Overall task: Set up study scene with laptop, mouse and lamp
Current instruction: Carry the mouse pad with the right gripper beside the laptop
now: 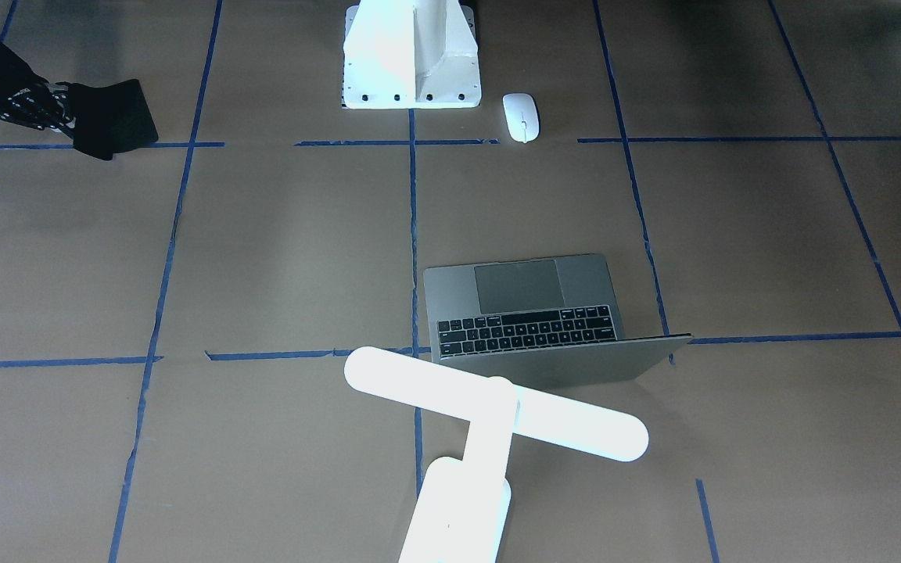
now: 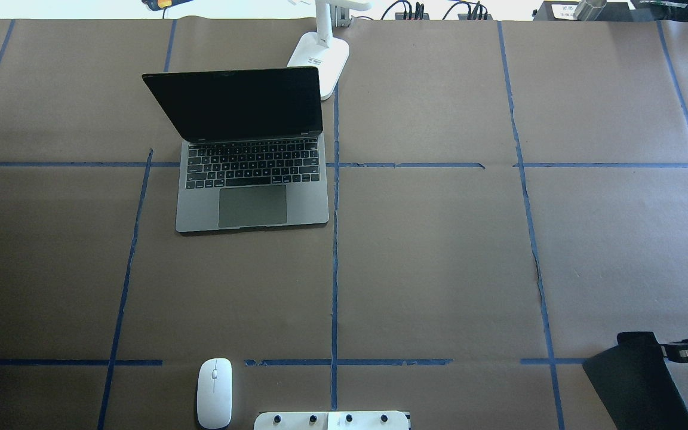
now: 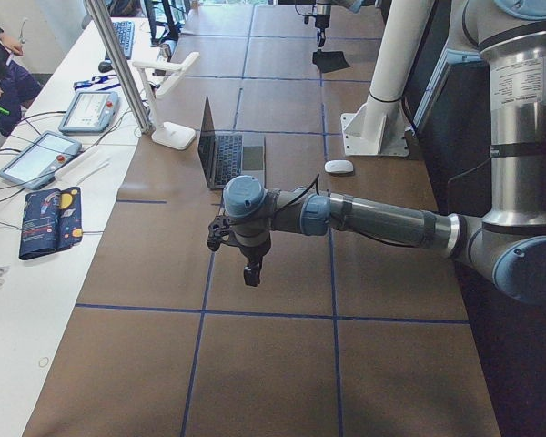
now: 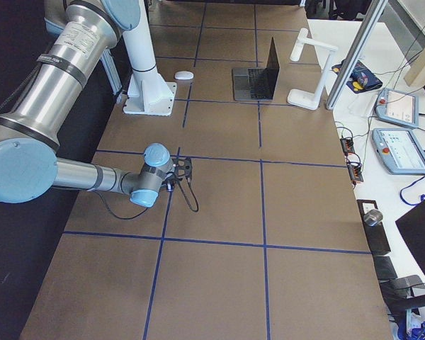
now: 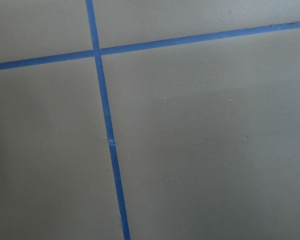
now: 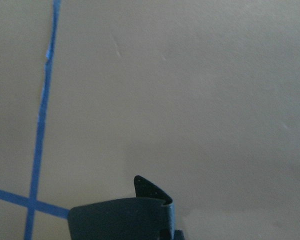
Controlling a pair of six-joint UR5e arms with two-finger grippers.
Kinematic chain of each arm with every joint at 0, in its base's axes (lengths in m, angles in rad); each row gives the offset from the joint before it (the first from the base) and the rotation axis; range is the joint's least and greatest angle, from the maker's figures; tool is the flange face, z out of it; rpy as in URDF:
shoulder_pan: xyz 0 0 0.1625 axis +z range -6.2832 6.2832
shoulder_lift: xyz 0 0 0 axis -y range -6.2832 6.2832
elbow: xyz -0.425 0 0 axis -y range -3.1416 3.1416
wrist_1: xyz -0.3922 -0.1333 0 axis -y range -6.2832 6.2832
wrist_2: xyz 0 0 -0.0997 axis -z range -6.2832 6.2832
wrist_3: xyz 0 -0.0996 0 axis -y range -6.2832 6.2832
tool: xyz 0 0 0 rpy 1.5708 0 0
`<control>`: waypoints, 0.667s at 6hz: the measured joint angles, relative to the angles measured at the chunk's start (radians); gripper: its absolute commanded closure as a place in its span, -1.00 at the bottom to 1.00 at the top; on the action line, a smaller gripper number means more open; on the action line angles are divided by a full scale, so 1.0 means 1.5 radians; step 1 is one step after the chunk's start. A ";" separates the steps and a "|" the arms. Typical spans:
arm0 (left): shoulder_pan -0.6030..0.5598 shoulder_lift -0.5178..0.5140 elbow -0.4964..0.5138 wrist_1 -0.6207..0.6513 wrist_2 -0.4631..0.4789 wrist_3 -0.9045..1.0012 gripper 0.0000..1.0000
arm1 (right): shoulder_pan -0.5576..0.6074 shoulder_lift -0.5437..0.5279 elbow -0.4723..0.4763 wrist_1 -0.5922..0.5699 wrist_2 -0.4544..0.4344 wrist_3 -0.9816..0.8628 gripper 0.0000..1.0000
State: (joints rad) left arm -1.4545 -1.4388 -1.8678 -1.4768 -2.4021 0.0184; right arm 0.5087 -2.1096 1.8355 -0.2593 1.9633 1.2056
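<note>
The right fingers (image 2: pixel 681 352) are closed on the edge of a black floppy mat (image 2: pixel 633 379), held above the desk (image 2: pixel 439 257). Whether the left fingers (image 3: pixel 252 275) are open, I cannot tell. The laptop (image 2: pixel 252 197) stands open on the far left part, with the lamp (image 2: pixel 320 57) just behind it. The mouse (image 2: pixel 214 392) lies just left of the white pedestal (image 2: pixel 332 421).

Black mat (image 2: pixel 636 388), white flanged pedestal (image 1: pixel 411 55)

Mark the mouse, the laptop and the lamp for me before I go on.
mouse (image 2: pixel 214 392): overhead view, middle of its white top.
laptop (image 2: pixel 252 206): overhead view, on the trackpad.
lamp (image 1: pixel 493 410): front-facing view, where the arm meets the head bar.
</note>
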 measured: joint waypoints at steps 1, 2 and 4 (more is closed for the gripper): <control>0.000 0.000 -0.001 0.000 0.000 0.000 -1.00 | 0.036 0.058 0.003 -0.036 0.022 0.002 1.00; 0.000 0.000 -0.001 0.000 0.000 0.000 -1.00 | 0.072 0.128 0.004 -0.096 0.047 0.001 1.00; -0.001 0.000 -0.009 0.000 0.000 -0.003 -1.00 | 0.111 0.282 0.002 -0.254 0.080 0.001 1.00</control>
State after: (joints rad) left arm -1.4556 -1.4395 -1.8810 -1.4761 -2.4022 0.0140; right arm 0.6754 -1.6860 1.8380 -0.6402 2.0829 1.2067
